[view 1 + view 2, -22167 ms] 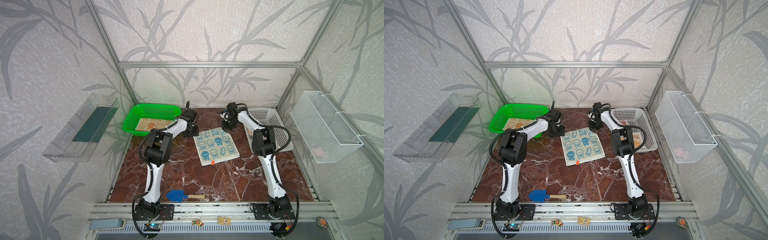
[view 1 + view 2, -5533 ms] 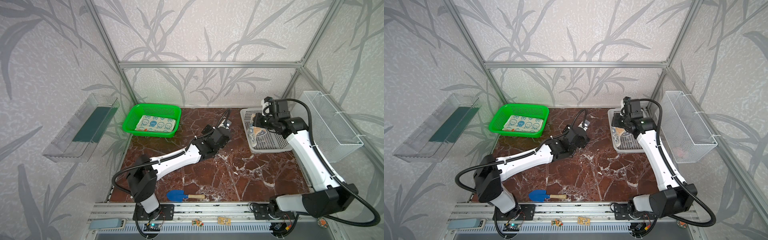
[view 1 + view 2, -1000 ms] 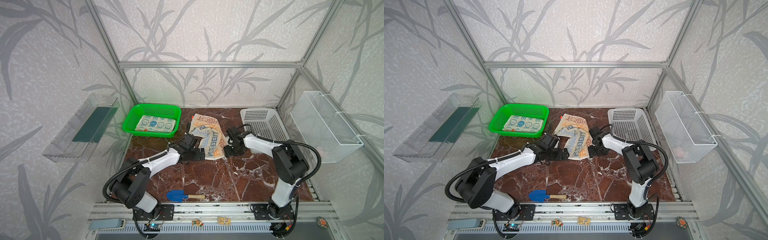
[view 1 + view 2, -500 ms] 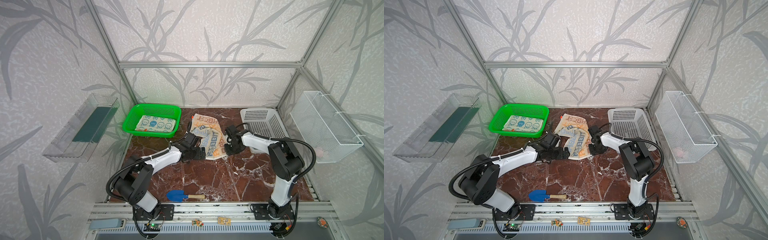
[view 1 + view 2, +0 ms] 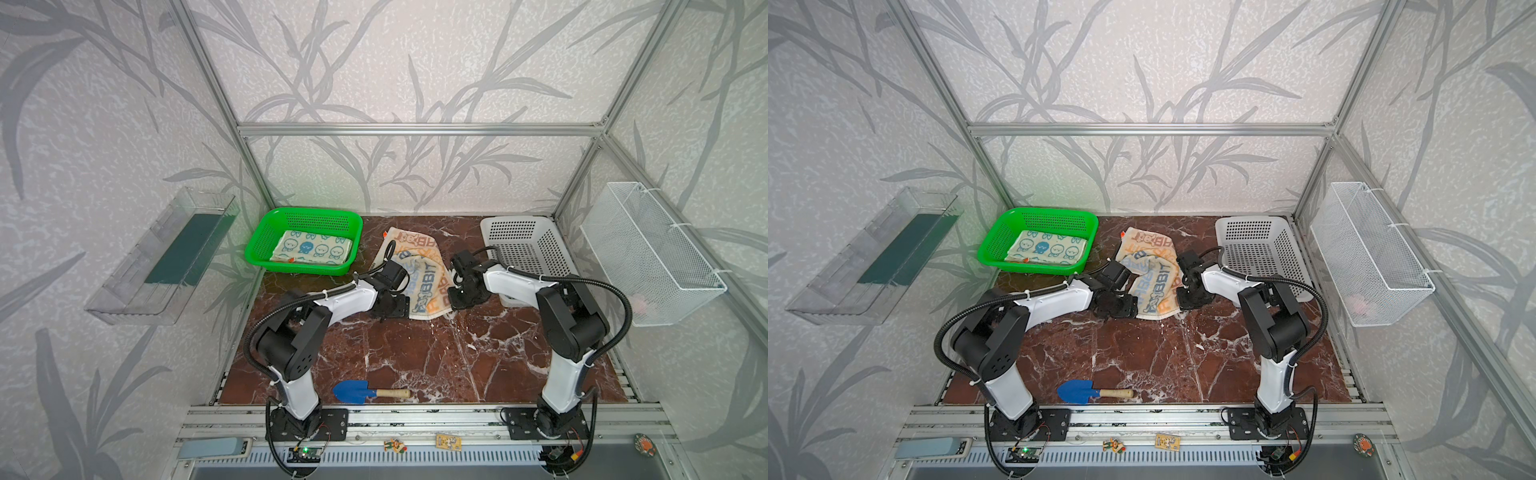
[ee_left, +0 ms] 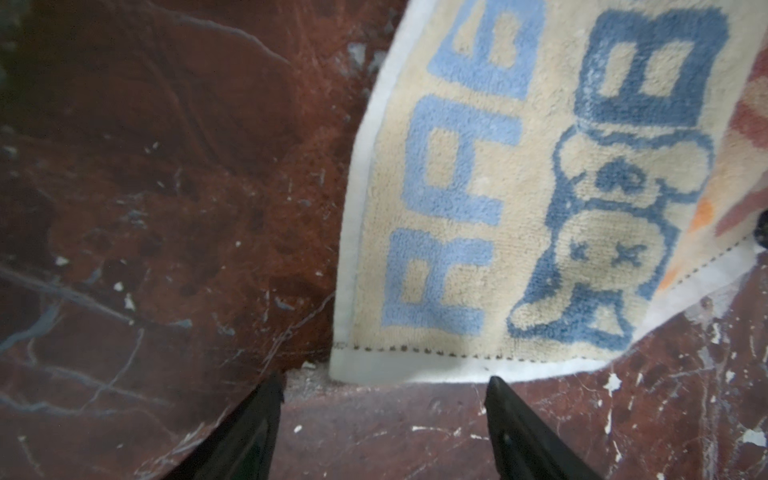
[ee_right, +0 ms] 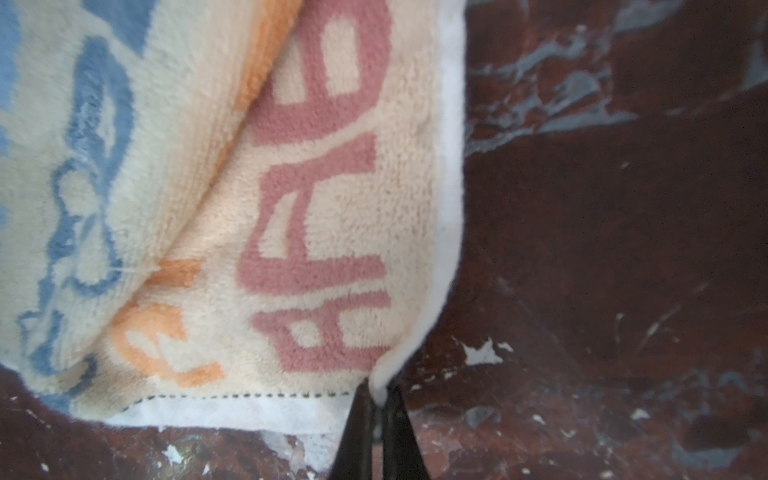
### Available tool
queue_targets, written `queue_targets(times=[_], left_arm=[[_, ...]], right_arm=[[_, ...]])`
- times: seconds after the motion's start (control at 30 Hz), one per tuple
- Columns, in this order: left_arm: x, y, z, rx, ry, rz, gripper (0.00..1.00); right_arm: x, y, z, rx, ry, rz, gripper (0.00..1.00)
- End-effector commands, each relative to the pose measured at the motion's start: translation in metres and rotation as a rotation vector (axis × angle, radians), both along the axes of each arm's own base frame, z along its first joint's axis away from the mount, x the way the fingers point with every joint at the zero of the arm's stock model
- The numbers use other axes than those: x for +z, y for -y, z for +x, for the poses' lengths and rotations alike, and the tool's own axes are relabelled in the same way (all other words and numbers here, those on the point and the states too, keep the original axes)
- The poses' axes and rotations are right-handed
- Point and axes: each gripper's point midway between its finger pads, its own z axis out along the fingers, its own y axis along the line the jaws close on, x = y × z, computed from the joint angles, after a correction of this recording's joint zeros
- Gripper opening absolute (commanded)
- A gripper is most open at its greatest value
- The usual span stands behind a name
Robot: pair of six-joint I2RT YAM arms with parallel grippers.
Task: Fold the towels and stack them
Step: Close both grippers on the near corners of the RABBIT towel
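In both top views the rumpled terry lettered towel [image 5: 422,270] lies on the marble table [image 5: 415,353] between a green basket [image 5: 307,212], which holds a folded bunny towel [image 5: 311,249], and a white basket [image 5: 515,219]. Open marble spreads in front of it. In the left wrist view the left gripper [image 6: 384,384] gapes just short of the stitched white hem. In the right wrist view the right gripper [image 7: 380,395] pinches the hem's corner.

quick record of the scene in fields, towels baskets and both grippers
rabbit towel: rumpled on the table, not folded
blue bunny towel: folded, in green basket
white basket: right of rabbit towel
left gripper: jaws open, rabbit towel's corner just ahead
right gripper: jaws shut on rabbit towel's corner
shovel: front of table
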Motion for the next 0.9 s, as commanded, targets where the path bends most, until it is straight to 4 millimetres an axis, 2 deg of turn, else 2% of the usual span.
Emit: queue_targets(times=[0.0, 0.13, 0.47, 0.57, 0.73, 0.87], left_arm=[[-0.007, -0.008, -0.001, -0.026, -0.022, 0.073, 0.72], [-0.014, -0.009, 0.0, -0.037, -0.03, 0.093, 0.67], [-0.037, -0.008, -0.009, -0.054, -0.081, 0.103, 0.3], [-0.042, -0.01, -0.015, -0.06, -0.098, 0.108, 0.23], [-0.044, -0.009, -0.018, -0.066, -0.105, 0.098, 0.07], [-0.033, -0.003, -0.014, -0.07, -0.082, 0.065, 0.0]], right_arm=[[-0.011, 0.007, -0.016, 0.005, -0.055, -0.019, 0.0], [-0.008, 0.006, -0.017, 0.007, -0.051, -0.01, 0.0], [-0.004, 0.004, -0.017, 0.011, -0.044, -0.002, 0.0], [-0.003, 0.003, -0.016, 0.012, -0.044, 0.001, 0.0], [-0.001, 0.001, -0.015, 0.012, -0.042, 0.008, 0.0], [0.016, -0.002, -0.01, 0.013, -0.014, 0.022, 0.0]])
